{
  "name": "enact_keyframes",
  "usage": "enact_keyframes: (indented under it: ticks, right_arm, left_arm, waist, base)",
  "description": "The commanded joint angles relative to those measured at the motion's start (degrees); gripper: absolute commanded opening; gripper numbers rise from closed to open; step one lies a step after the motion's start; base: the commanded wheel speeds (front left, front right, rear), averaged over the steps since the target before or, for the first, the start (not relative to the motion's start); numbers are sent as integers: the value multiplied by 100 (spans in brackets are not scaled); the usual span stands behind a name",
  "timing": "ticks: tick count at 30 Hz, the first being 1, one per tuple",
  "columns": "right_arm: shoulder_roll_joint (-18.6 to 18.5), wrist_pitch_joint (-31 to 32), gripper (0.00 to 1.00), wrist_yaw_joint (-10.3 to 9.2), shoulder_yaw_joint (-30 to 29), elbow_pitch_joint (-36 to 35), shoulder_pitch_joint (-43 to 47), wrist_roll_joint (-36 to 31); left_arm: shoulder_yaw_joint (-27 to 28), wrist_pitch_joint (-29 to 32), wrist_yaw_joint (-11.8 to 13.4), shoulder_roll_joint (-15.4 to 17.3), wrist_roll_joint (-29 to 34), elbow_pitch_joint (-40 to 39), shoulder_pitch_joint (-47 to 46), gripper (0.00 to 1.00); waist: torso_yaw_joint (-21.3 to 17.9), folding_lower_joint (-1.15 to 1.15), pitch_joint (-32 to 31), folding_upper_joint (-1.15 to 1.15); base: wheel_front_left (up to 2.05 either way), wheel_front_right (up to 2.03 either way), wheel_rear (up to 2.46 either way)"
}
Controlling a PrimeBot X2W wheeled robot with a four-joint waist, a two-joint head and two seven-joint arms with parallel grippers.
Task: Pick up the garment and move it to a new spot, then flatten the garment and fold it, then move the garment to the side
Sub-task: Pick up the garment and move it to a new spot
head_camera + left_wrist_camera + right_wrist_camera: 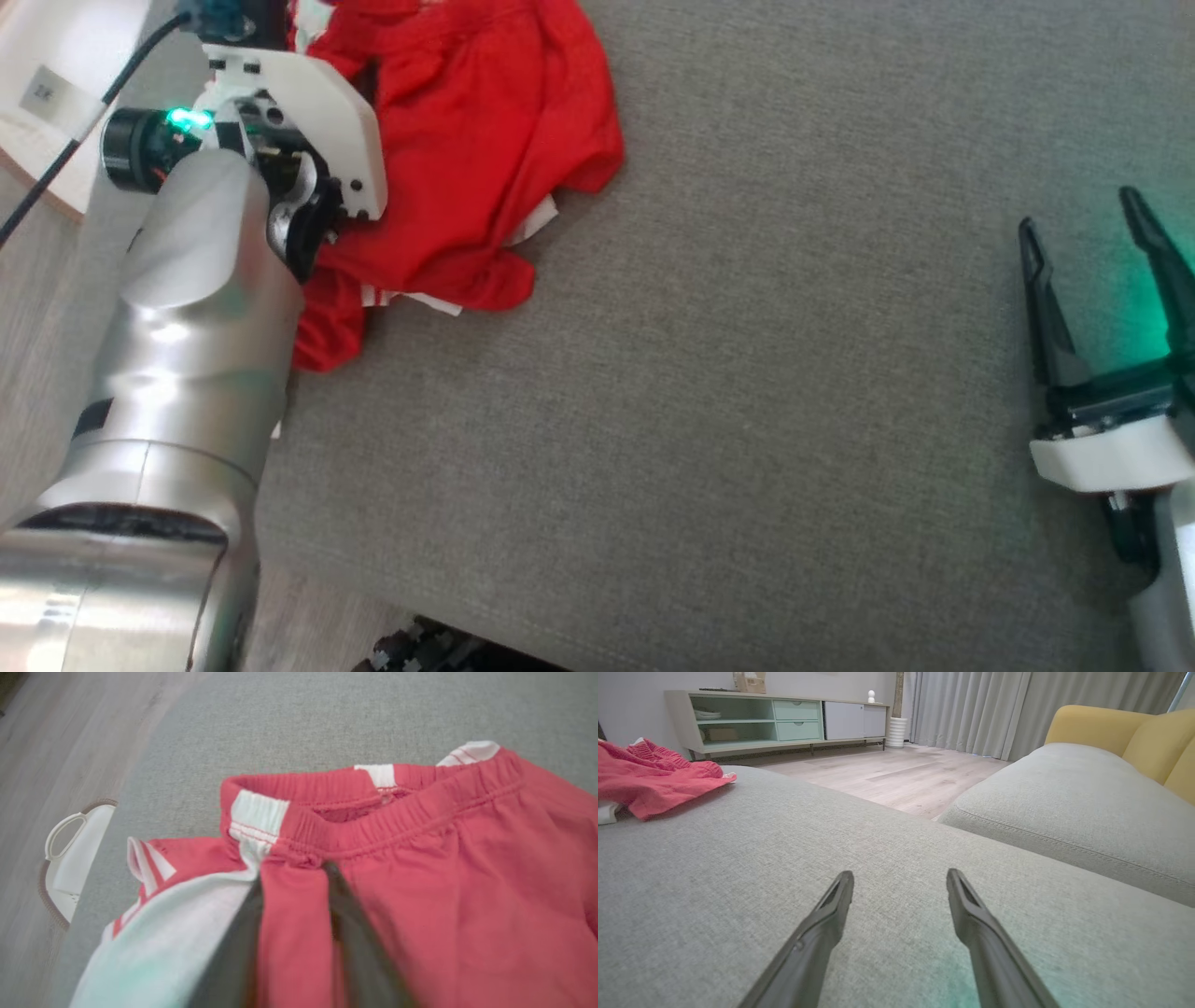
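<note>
Red garment, shorts-type w/ gathered elastic waistband & white side panels edged in thin red stripes, lies crumpled and unfolded on the grey fabric cushion, at the far-left part of it in the head view, near the cushion's edge. In the left wrist view the waistband gapes open a little, w/ the red cloth below it rumpled into soft folds. White bits poke out from under the heap's near side.
</note>
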Motion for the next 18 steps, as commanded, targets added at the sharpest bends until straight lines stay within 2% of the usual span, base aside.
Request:
enact_keyframes:
  ticks: [1,5,7,10,18]
  right_arm:
    - [-67,22,100,37,1,99,88,-33]
    - [15,22,100,37,-22,135,130,-43]
    - [164,22,100,37,-11,207,136,-31]
    - [301,22,100,37,18,254,128,-16]
    - [921,22,100,37,35,416,199,51]
  left_arm:
    - [-55,-119,-28,382,-17,-35,-221,0]
    - [-397,-786,-31,548,-123,-148,-400,0]
    - [-660,-1130,-31,655,-395,-287,-562,0]
    - [-886,-1247,-32,750,-599,-432,-666,0]
    - [-2206,-1278,-32,1353,-1258,-1548,-1022,0]
  waist:
    - [-70,0,50,0]
    - [-127,0,-91,0]
    - [-210,0,-365,0]
    - [-304,0,-609,0]
    - [-874,0,-1553,0]
  base:
    - [0,0,0]
    - [0,0,0]
    - [0,0,0]
    - [0,0,0]
    - [0,0,0]
